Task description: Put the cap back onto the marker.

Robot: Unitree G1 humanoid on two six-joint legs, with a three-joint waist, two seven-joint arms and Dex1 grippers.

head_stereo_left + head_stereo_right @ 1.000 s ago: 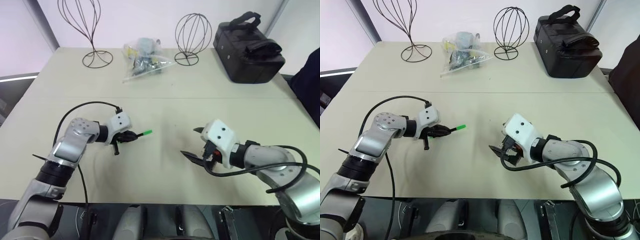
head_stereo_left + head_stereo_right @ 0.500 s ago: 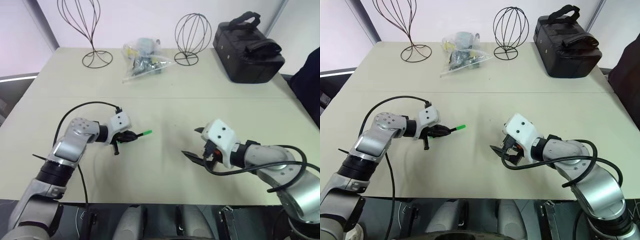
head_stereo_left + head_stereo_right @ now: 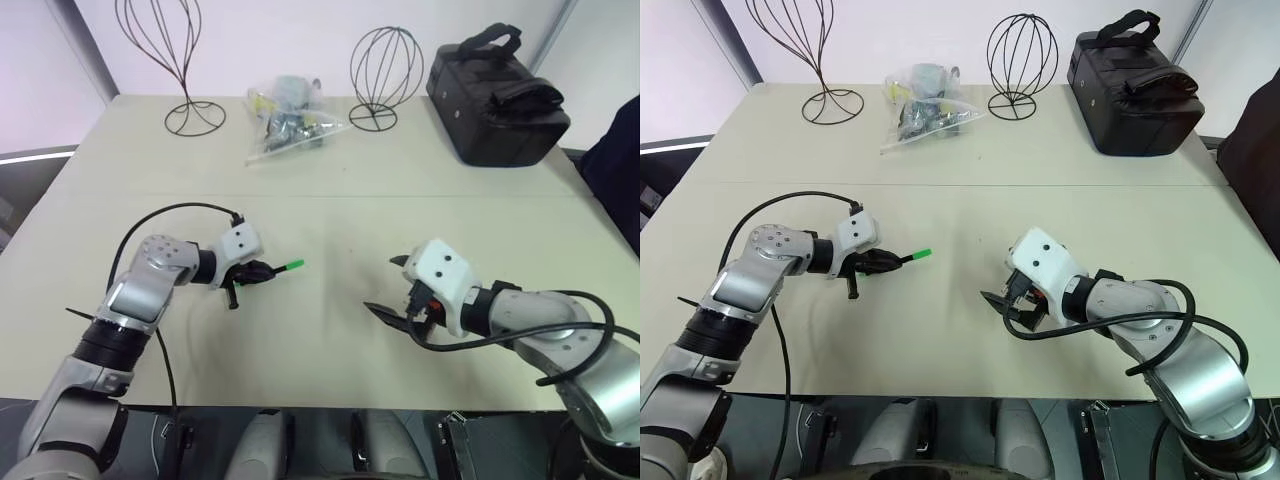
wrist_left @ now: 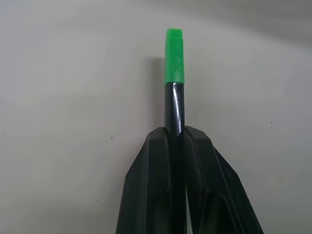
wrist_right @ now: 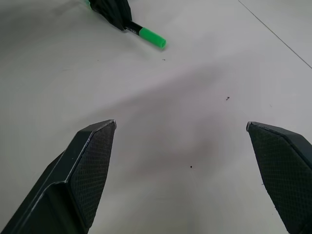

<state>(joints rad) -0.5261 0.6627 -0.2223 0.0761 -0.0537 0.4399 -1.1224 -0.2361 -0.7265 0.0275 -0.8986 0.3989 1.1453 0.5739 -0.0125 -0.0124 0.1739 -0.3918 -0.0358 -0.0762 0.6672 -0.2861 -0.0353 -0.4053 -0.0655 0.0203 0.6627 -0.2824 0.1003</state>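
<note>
- Both arms are built of rounded silver-grey metal segments joined by black rings.
- Each wrist ends in a boxy white housing with small dark screw dots on its face.
- The left gripper [image 3: 262,271] has two slim black fingers [image 4: 151,195], smooth and wedge-shaped, tapering toward the tips.
- The right gripper [image 3: 395,287] has black pointed fingers [image 5: 83,170] whose inner pads carry a fine cross-hatched texture.
- A thin black cable arcs from the left arm to its white wrist housing.
- Thicker black cables loop around the right forearm, with a small red detail beneath the white housing.
</note>
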